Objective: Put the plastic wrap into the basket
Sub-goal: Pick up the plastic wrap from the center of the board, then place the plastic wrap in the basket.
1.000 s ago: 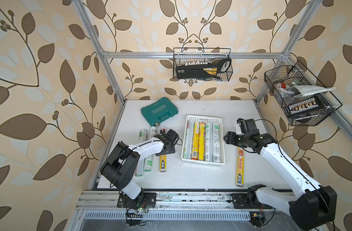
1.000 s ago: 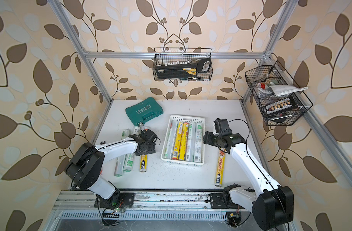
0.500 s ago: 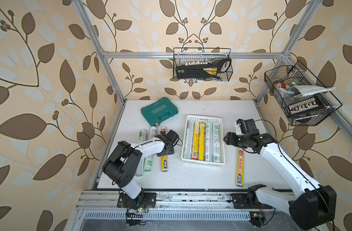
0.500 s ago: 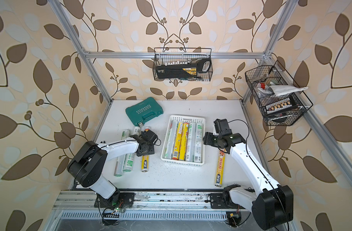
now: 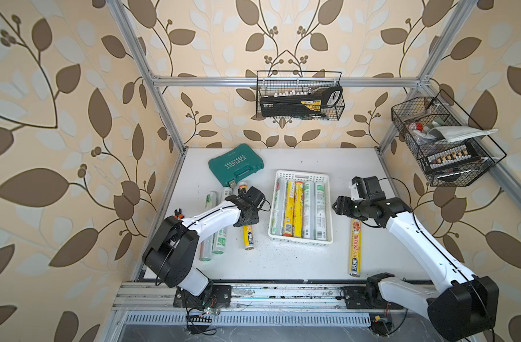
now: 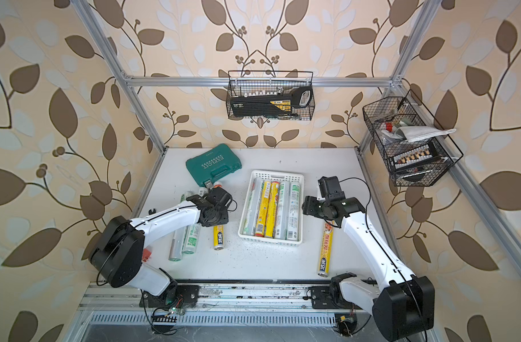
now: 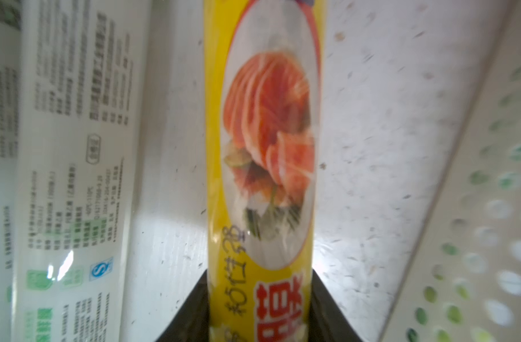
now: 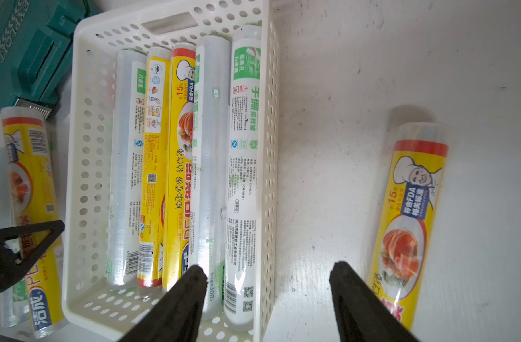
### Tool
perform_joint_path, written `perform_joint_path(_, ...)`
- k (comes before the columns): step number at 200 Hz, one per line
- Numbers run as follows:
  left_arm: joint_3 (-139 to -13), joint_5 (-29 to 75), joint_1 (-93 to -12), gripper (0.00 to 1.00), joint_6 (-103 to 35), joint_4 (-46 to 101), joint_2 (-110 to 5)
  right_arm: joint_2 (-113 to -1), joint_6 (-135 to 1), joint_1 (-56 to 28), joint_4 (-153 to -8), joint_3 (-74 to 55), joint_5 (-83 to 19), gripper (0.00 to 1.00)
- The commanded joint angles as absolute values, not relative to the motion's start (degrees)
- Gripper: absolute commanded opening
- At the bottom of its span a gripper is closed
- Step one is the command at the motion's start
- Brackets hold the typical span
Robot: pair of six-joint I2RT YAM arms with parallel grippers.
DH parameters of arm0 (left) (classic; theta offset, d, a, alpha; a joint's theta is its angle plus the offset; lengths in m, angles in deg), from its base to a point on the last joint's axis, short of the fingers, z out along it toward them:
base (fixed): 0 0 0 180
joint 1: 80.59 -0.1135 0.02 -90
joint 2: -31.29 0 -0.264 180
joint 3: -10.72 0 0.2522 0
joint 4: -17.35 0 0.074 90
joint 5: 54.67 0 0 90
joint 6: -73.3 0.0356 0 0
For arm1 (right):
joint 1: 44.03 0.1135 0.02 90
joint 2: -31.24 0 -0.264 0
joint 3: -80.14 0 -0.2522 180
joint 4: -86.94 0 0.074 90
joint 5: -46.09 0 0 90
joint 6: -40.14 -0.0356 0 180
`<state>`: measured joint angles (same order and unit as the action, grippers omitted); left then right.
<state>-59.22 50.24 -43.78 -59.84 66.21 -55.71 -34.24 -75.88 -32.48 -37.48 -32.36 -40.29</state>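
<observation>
Fingers of my left gripper pinching shut on the yellow plastic wrap roll running between them, I'm seeing both roll ends cut off, small print looking blurry

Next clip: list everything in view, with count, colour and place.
basket: one, white, mid-table.
rolls in basket: five, three silvery-white and two yellow, side by side.
silvery-white rolls: two, green print, on table, left arm's side of basket.
gripped yellow roll: one, between those and basket.
loose yellow roll: one, on table, right arm's side of basket.
tool case: one, teal, back of table.
wire baskets: two, black, hung on frame.
table: one, white.
left hand: shut on gripped yellow roll.
right hand: open, empty, beside basket.
</observation>
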Motion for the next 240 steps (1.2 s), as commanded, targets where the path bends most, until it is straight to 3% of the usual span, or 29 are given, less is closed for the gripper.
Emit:
perform_joint_path(1, -66.6, 51.7, -42.4, 0.39, -58.3, 70.7, -51.8, -33.0, -75.0, -33.0, -36.1, -32.0, -40.9, 0.69)
perform_joint_path(49, -78.9, 50.8, -40.0, 0.39, -56.9, 73.7, -52.8, -32.4, -74.9, -34.1, -35.4, -32.1, -40.7, 0.69)
perform_joint_path(131, -95.0, 46.8, -37.4, 0.39, -55.4, 75.5, -66.4, -31.9, -74.6, -35.3, -34.8, -32.4, -40.6, 0.69)
perform_joint_path(240, -105.1, 43.4, -37.4, 0.38, -53.9, 76.4, -82.8, -31.2, -73.4, -36.7, -34.0, -32.6, -40.0, 0.7)
